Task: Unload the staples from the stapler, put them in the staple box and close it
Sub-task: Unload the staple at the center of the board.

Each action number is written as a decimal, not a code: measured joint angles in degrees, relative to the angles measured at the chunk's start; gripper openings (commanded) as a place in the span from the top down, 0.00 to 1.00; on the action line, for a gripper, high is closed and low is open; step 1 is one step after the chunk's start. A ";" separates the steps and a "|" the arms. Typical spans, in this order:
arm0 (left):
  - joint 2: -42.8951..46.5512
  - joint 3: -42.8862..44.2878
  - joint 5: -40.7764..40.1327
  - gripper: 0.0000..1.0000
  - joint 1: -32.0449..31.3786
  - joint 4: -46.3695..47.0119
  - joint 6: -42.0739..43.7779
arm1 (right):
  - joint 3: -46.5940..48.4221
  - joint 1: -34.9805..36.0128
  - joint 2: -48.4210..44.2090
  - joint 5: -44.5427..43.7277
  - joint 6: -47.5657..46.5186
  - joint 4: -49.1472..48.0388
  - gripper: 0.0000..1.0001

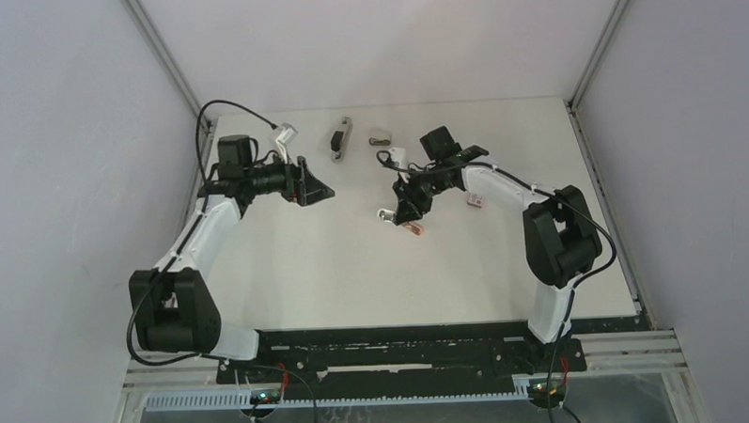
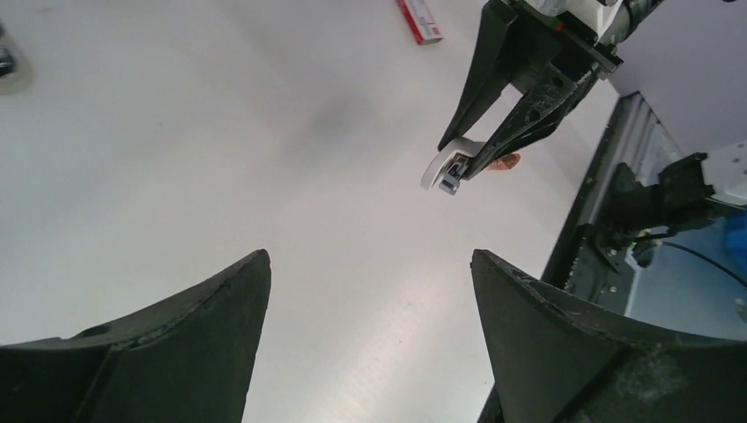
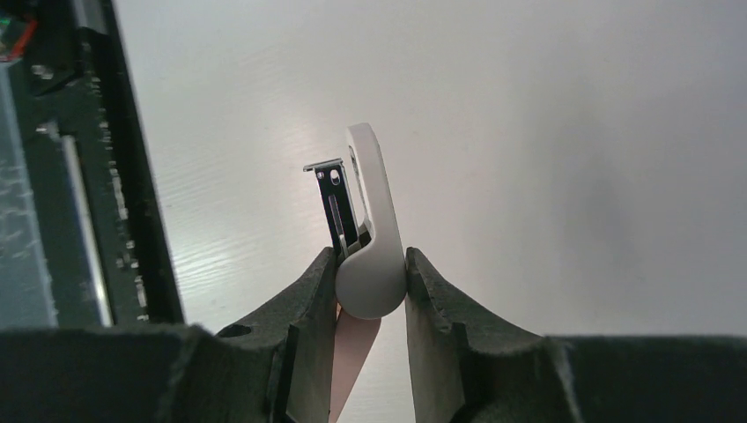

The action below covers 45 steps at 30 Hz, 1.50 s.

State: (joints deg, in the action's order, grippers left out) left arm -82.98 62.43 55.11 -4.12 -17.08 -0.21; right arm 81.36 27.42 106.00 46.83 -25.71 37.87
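Observation:
An object [image 1: 340, 137], slim and dark grey, lies on the white table [image 1: 354, 278] near the back, clear of both grippers. My left gripper [image 1: 323, 189] [image 2: 370, 257] hovers left of centre, jaws wide open with only bare table between them. At mid-table my right gripper [image 1: 405, 210] [image 3: 370, 257] is shut on a small white-and-pink stapler, opened out, whose metal rail sticks out past the fingertips. Staples are too small for me to make out.
A small greyish piece [image 1: 379, 136] lies just right of the slim dark grey object. One small red-and-white box [image 1: 475, 201] [image 2: 420, 19] lies by the right forearm, and the held stapler's pinkish part shows below the right gripper. White walls close in the back and sides.

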 measured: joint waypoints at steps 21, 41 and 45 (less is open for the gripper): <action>16.24 -6.97 -6.95 0.00 13.49 -14.08 18.69 | -7.32 7.54 -1.40 -33.29 -7.15 -23.34 0.85; 17.64 -10.27 -5.42 0.00 16.15 -15.26 22.34 | -19.54 18.56 0.52 -47.30 -16.52 -37.92 0.85; 17.66 -10.27 -5.40 0.00 16.46 -15.17 22.34 | -22.23 20.50 0.52 -49.42 -18.73 -41.81 0.85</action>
State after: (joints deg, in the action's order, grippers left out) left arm -65.32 52.16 49.71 12.34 -32.25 22.13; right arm 59.13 47.92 106.52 -2.59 -44.45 -3.95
